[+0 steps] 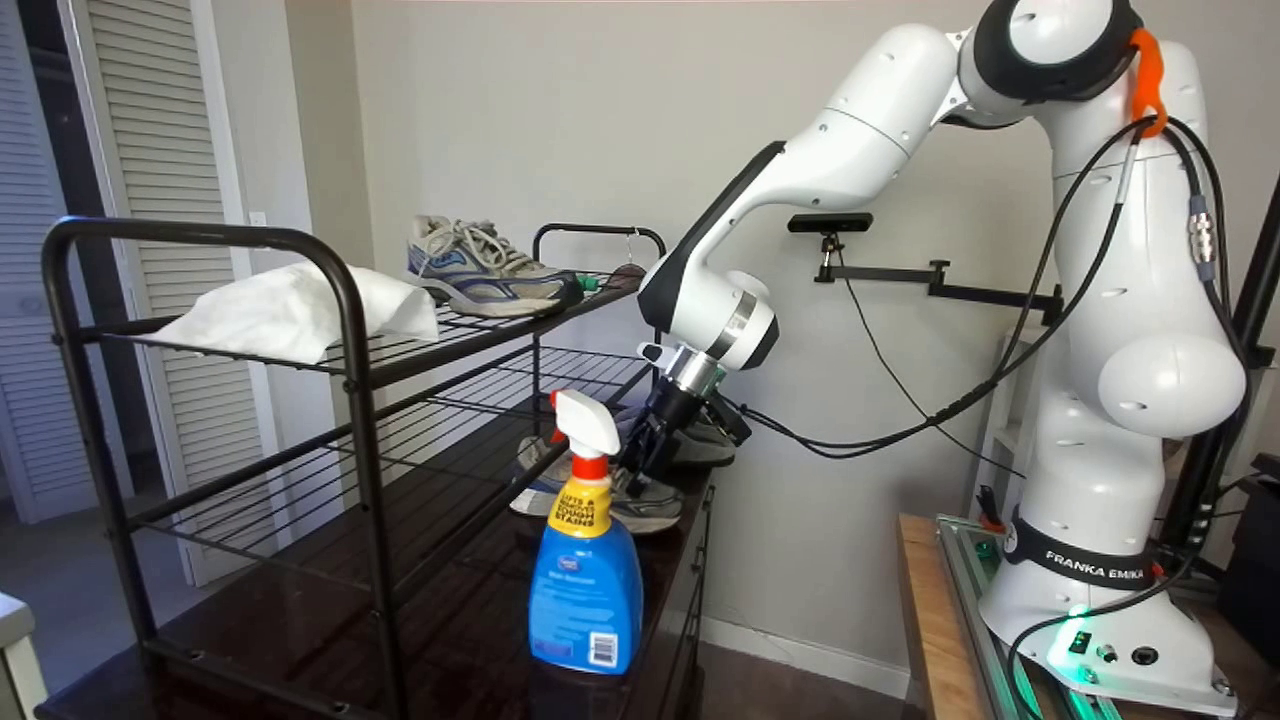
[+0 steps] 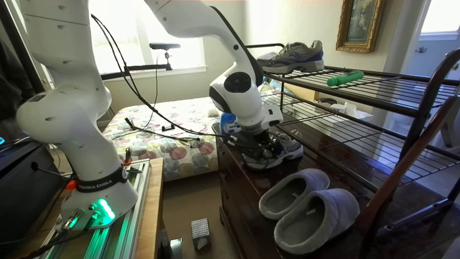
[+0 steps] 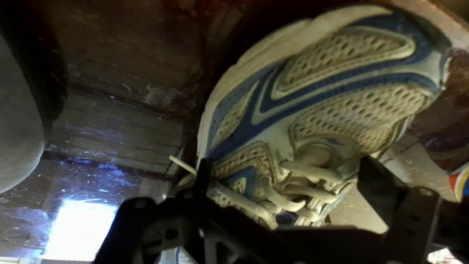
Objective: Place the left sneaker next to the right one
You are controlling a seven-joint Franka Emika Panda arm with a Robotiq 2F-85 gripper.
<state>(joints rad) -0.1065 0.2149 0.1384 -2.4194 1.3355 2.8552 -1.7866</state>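
Straddling the laces of the lower sneaker (image 3: 329, 102), the hand (image 3: 285, 167) has its jaws spread apart and no grip is made; contact at either side cannot be confirmed. The lower sneaker, presumed the left one, sits on the dresser (image 1: 480, 610), toe towards the drawer-side edge, between the spray bottle (image 1: 585, 590) and the grey slippers (image 2: 337, 207). The upper sneaker (image 1: 490, 275) rests on the top shelf of the rack (image 1: 450, 349), toe likewise towards the drawer side. Step in hand: judged to be lining up for the grasp; placement not yet done. Next move: close across the laced section, prove the hold, then draw the shoe outward over the drawer-side edge before lifting, so that the heel clears the rack's bars. Finish: set it parallel beside the upper sneaker.
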